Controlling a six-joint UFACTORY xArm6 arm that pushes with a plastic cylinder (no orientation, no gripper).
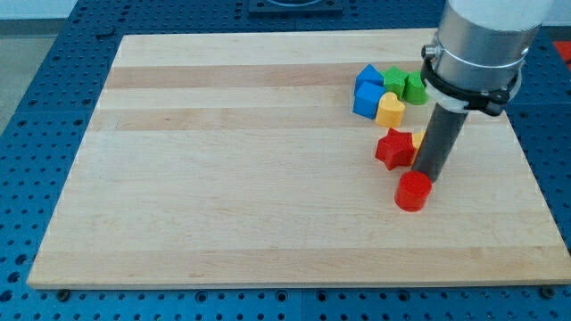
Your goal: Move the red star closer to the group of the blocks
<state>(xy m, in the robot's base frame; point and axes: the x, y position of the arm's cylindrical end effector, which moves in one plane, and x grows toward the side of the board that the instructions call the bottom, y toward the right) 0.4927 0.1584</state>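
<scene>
My tip [431, 175], bare rod with no jaws, touches the red star [394, 148] at its right, just above 1 red cylinder [413, 191].

red star [393, 148], perhaps yellow heart [390, 109], blue blocks [367, 92]

Pale smooth wooden board [250, 160]; matt red star [393, 148].

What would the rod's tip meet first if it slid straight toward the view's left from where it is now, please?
Most likely the red star: it lies just left of my tip, apparently touching or nearly so. A yellow block peeks out between them, mostly hidden, so depth is uncertain.
</scene>
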